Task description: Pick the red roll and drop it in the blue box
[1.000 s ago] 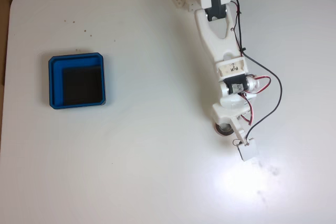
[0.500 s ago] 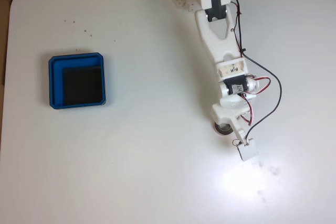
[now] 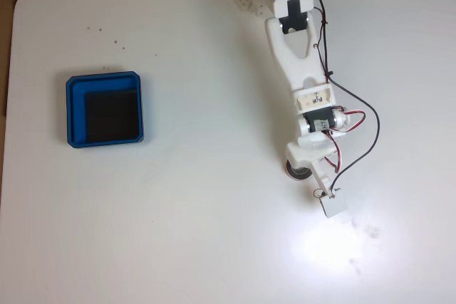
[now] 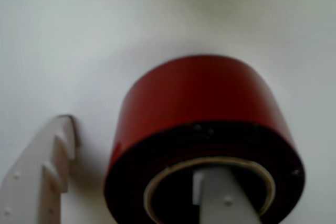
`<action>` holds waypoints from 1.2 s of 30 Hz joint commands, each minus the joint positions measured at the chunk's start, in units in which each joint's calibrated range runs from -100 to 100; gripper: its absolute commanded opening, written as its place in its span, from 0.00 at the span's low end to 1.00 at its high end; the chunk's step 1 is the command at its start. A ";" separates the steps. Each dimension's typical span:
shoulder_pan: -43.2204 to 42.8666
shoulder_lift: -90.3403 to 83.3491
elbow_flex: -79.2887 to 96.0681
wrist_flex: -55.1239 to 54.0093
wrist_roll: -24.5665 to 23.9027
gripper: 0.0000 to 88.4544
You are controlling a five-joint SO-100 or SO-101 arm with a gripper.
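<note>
In the fixed view you see the white arm [image 3: 299, 62] reaching from the top edge down across the white desk [image 3: 199, 233], its pincer [image 3: 308, 176] lowered over the red roll [image 3: 298, 171], of which only a dark edge with a pale core shows beside the wrist. In the wrist view you look along the pincer [image 4: 136, 192]: one finger [image 4: 215, 198] stands inside the hollow core of the red roll [image 4: 199, 98], while the other, toothed finger [image 4: 44, 182] stands outside to the left, apart from the glossy red wall. The pincer is thus open, straddling the wall of the roll without clamping it, and the roll rests flat on the desk. The blue box [image 3: 70, 115], with its black floor, sits well apart at the left of the fixed view.
</note>
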 commanded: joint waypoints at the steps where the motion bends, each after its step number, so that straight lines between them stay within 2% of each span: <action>1: -0.34 -0.80 -4.10 -0.24 0.18 0.19; 6: -0.44 -0.96 -4.10 -0.15 0.27 0.12; 12: -0.44 -1.13 -4.19 0.18 2.81 0.01; 17: -0.34 -1.55 -4.28 0.51 3.86 0.00; 22: -0.15 -10.33 -4.02 1.66 3.86 0.01; 30: 4.35 -31.31 -3.66 19.81 3.07 0.01; 36: 15.97 -40.43 -3.66 31.20 3.07 0.01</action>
